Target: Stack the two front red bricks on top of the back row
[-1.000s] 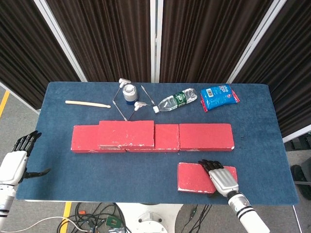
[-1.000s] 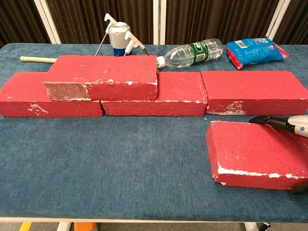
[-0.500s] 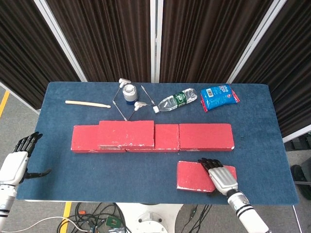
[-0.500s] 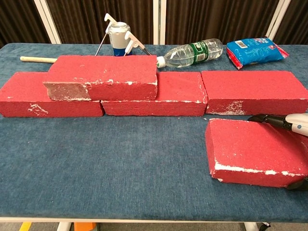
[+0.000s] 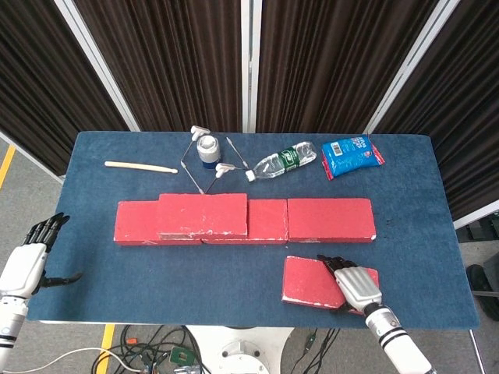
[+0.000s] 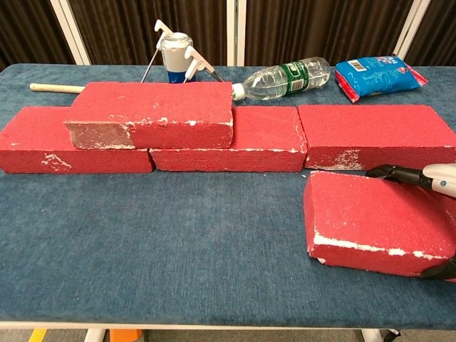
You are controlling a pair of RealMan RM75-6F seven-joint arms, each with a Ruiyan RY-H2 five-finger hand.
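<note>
The front red brick [image 5: 312,282], chipped white along its edges, lies near right on the blue tabletop [image 5: 156,273], gripped by the right hand [image 5: 357,285], which the chest view crops, while only the head view shows the left hand [image 5: 25,261] empty, fingers apart.

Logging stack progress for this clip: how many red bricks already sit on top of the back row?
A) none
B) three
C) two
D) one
D: one stacked brick lies across the left part of the back row, while the front brick is on the table, gripped by the right hand.
</note>
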